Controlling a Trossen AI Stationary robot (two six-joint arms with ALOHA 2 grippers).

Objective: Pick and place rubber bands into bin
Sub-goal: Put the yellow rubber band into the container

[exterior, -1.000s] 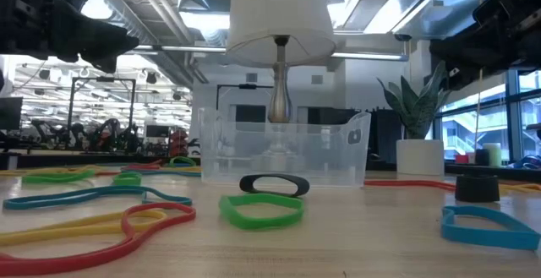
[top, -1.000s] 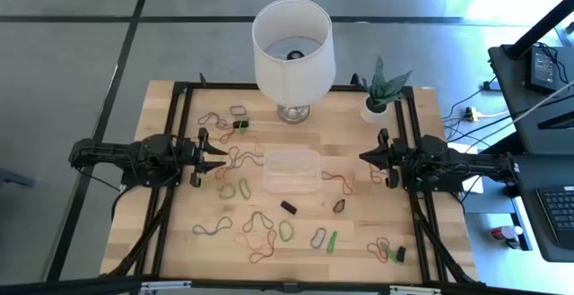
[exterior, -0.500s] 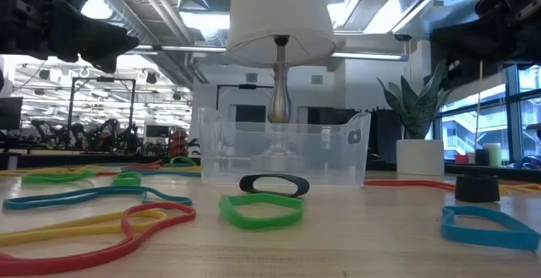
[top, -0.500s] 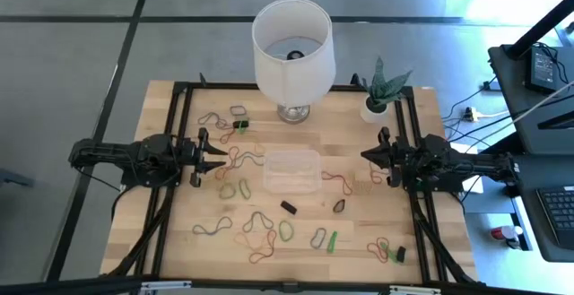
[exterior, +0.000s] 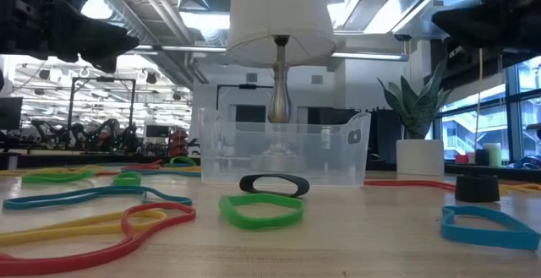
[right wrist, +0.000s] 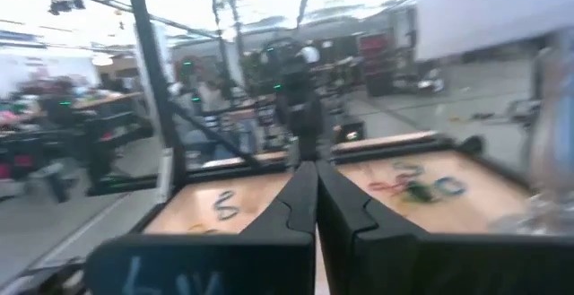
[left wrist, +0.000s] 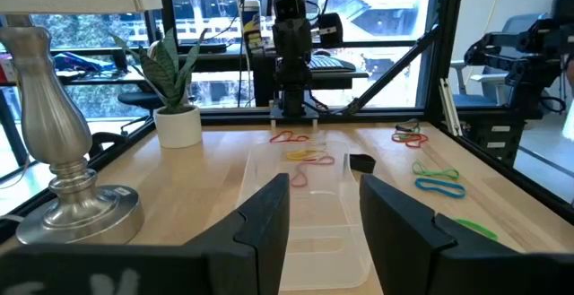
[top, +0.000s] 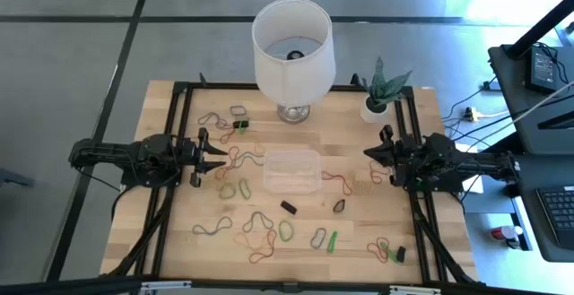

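The clear bin [top: 291,171] stands at the middle of the wooden table, seen also in the low view [exterior: 283,147]. Rubber bands lie flat all around it: a red one [top: 337,181], green ones [top: 285,230], a black one [exterior: 272,185] and a blue one [exterior: 486,227]. My left gripper [top: 221,156] hangs open at the table's left side, above the table and pointing level at the bin [left wrist: 309,232]. My right gripper [top: 365,156] hangs shut at the right side, with nothing between its fingers [right wrist: 316,196].
A lamp with a white shade [top: 292,44] stands on a metal base [top: 293,112] at the far edge. A potted plant [top: 378,105] is at the far right. Black frame rails [top: 179,134] run along the table's sides. Small black pieces [top: 288,207] lie among the bands.
My right gripper has risen a little and tipped its fingertips upward, staying at the table's right side.
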